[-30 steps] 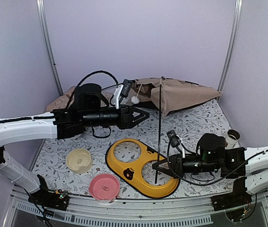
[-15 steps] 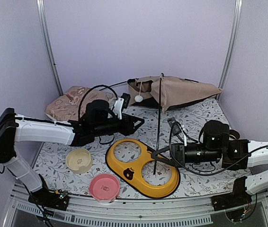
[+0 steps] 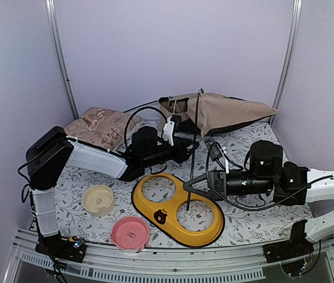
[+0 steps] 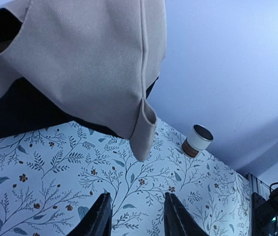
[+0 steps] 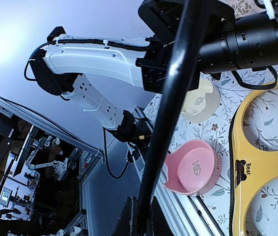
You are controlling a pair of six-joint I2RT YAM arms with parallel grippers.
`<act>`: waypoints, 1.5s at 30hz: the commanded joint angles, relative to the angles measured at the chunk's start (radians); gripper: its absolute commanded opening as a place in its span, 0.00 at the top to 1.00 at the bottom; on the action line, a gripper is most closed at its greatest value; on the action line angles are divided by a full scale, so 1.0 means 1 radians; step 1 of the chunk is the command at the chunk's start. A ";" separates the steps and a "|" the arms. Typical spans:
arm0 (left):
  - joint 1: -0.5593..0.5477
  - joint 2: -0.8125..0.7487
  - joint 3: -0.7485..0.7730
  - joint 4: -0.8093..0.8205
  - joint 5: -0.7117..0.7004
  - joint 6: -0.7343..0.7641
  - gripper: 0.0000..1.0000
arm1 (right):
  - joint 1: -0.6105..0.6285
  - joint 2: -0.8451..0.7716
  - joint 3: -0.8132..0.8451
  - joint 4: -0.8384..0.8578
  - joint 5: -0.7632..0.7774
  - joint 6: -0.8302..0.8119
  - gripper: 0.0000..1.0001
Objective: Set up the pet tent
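**Views.** The top view alone takes in the whole table. Only the left wrist view shows the paper cup [image 4: 198, 140]. Only the right wrist view makes the print legible.

1. Floral pillow [image 3: 96, 124]: back left, against the wall.
2. Cream bowl [image 3: 98, 199]: front left on the leaf-print mat [image 3: 246, 223]. The right wrist view shows a faint motif inside it.
3. Pink bowl [image 3: 130, 232]: near edge, just beside the tray. A fish outline is drawn on its inner face.
4. Yellow feeder tray [image 3: 176, 191]: centre front. The mat shows through its two round openings. It carries a bear's face and the word "Bear" [image 5: 245, 169].
5. Left gripper [image 3: 192, 144]: reaches toward the tent's lower edge. Its fingers [image 4: 102, 219] are partly spread with nothing between them, and a tent corner hangs just above.
6. Pet tent [image 3: 223, 112]: beige fabric lying slumped at the back centre-right, along the wall.
7. Black pole [image 3: 192, 147]: upright, with its top at the tent fabric and its foot over the tray's right opening.
8. Right gripper [image 3: 192, 181]: clamped tight on the pole low down.
9. Paper cup: upright on the mat, right of the tent. Its contents cannot be told.
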 commanded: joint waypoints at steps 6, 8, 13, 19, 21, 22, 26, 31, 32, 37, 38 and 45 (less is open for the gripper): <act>0.011 0.099 0.108 0.068 0.036 0.018 0.63 | -0.030 0.019 0.058 0.000 0.031 -0.039 1.00; 0.010 0.112 0.123 0.069 0.035 0.014 0.63 | -0.031 0.019 0.059 -0.002 0.031 -0.040 1.00; 0.010 0.134 0.162 0.065 0.032 0.012 0.63 | -0.037 0.021 0.059 -0.005 0.031 -0.038 1.00; 0.011 0.159 0.208 0.060 0.026 0.013 0.63 | -0.041 0.022 0.059 -0.008 0.029 -0.036 1.00; 0.011 0.167 0.218 0.056 0.026 0.013 0.64 | -0.043 0.023 0.059 -0.009 0.028 -0.037 1.00; 0.012 0.171 0.222 0.052 0.027 0.015 0.64 | -0.043 0.023 0.059 -0.010 0.028 -0.036 1.00; 0.012 0.181 0.229 0.046 0.019 0.015 0.65 | -0.044 0.023 0.060 -0.010 0.027 -0.035 1.00; 0.014 0.185 0.246 0.045 0.003 0.016 0.65 | -0.046 0.026 0.062 -0.010 0.023 -0.035 1.00; 0.013 0.186 0.251 0.043 -0.002 0.017 0.66 | -0.045 0.026 0.062 -0.010 0.023 -0.034 1.00; 0.017 0.196 0.276 0.033 -0.005 0.025 0.65 | -0.045 0.021 0.061 -0.013 0.026 -0.034 1.00; 0.017 0.199 0.281 0.029 -0.003 0.027 0.66 | -0.045 0.020 0.061 -0.014 0.027 -0.034 1.00; 0.011 0.179 0.240 0.031 -0.009 0.051 1.00 | -0.050 0.001 0.063 -0.027 0.045 -0.041 1.00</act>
